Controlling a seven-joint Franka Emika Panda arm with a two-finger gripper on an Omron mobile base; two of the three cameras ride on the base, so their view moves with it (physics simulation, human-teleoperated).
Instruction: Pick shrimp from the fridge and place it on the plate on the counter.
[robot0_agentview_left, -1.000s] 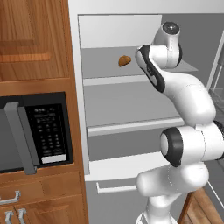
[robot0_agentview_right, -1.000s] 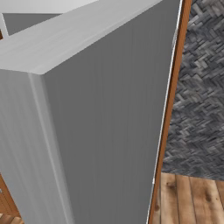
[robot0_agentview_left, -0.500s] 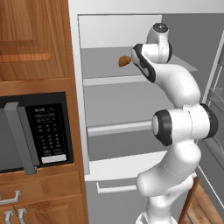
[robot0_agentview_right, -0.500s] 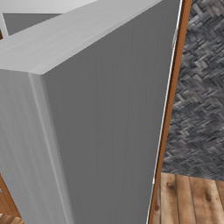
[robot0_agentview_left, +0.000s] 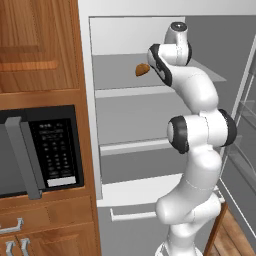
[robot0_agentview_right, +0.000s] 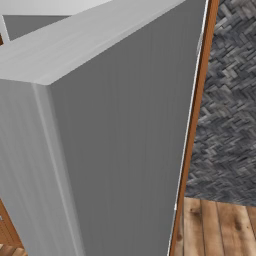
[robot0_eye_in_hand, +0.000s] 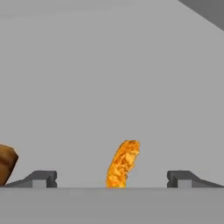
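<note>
Two dark fingertips (robot0_eye_in_hand: 40, 178) of the gripper (robot0_eye_in_hand: 112, 179) stand spread wide apart in the hand view, holding nothing, with the small orange shrimp (robot0_eye_in_hand: 123, 163) lying between them on the pale grey fridge shelf (robot0_eye_in_hand: 109, 87). From the left base view, the white arm (robot0_agentview_left: 197, 150) reaches up into the open fridge (robot0_agentview_left: 87, 110) to its upper shelf, where a brown lump (robot0_agentview_left: 142, 69) sits just left of the hand.

The fridge's (robot0_agentview_left: 95, 100) upper grey shelf (robot0_agentview_left: 117, 75) carries a rounded brown lump (robot0_agentview_left: 142, 69) towards its middle, and the small orange shrimp (robot0_eye_in_hand: 123, 164) lies near it.
</note>
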